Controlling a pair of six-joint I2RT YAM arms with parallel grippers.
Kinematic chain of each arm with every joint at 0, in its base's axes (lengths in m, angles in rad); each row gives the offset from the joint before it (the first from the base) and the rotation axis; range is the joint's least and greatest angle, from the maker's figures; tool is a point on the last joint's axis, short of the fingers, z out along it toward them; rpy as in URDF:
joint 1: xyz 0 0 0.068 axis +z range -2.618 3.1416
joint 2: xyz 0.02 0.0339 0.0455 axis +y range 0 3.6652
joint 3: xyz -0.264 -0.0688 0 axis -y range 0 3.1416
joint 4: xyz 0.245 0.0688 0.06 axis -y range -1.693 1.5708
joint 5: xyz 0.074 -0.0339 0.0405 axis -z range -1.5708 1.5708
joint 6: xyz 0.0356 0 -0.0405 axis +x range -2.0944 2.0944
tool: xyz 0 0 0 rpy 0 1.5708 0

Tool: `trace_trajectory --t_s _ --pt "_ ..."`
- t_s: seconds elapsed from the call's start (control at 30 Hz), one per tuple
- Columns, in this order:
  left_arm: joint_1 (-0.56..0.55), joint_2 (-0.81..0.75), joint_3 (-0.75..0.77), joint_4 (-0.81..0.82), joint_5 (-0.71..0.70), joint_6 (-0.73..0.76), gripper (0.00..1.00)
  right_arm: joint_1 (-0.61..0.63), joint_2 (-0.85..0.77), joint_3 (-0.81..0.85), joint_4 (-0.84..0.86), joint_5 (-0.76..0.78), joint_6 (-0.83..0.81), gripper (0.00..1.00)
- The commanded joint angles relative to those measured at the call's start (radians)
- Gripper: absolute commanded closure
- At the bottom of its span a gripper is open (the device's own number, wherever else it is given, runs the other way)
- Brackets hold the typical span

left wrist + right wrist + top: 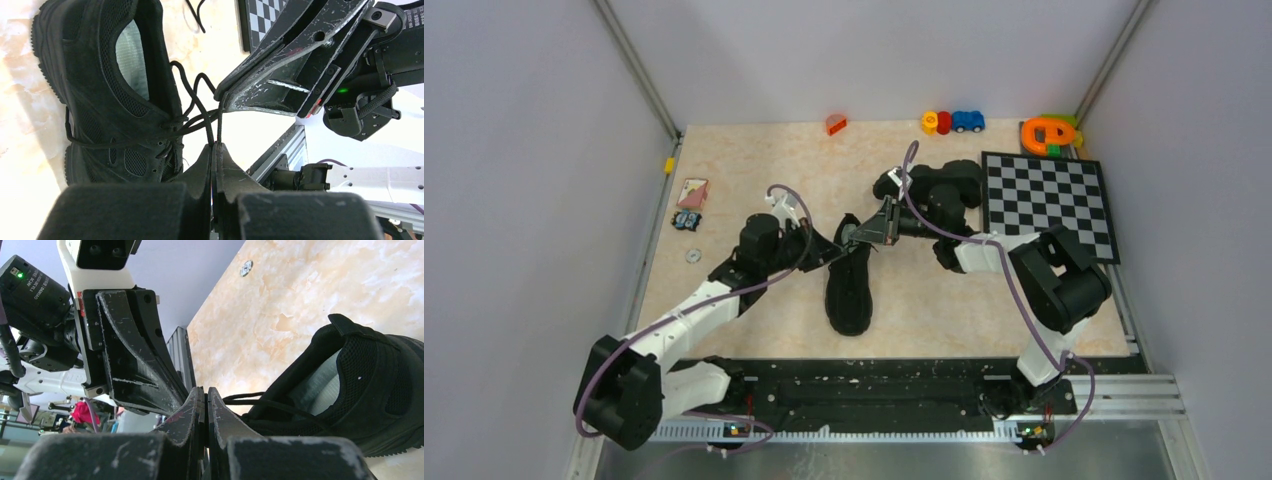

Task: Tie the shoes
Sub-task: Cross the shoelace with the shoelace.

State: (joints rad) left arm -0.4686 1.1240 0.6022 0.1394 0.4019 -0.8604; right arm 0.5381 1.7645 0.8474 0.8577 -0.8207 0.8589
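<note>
Where the black rail [874, 395] lines the near edge of the bench [944, 310], both arms climb from it and bend inward, and the right arm [1034, 265] overlaps a corner of the checkerboard [1049, 195]. Just past the rail a black shoe [848, 295] lies lengthwise mid-bench. Its far end is covered from above by the two claws, which meet tip to tip over it. The left claw [215, 146] is clenched on a thin black lace [218, 120]. The right claw [206, 390], also clenched, pinches the same strand just above, with the shoe's pale-lined opening beside both. How the laces cross at the eyelets is hard to make out. Left of the shoe lie a washer [693, 256] and, farther back, a card [692, 190]. Along the back edge sit an orange block [835, 124] and bright toys [951, 122].
</note>
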Motion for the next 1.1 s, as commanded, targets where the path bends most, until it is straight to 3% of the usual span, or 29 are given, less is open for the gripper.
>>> trace_trajectory --t_s 0.0,0.5,1.07 --pt "-0.027 0.029 0.029 0.003 0.026 0.017 1.0 -0.016 -0.02 0.048 0.032 0.048 -0.003 1.0" --pt "-0.052 0.153 0.064 0.069 -0.013 0.016 1.0 0.026 -0.06 0.08 -0.101 0.144 0.003 1.0" --pt "-0.056 0.255 0.072 0.205 -0.097 -0.009 1.0 0.112 -0.171 0.099 -0.353 0.401 0.021 1.0"
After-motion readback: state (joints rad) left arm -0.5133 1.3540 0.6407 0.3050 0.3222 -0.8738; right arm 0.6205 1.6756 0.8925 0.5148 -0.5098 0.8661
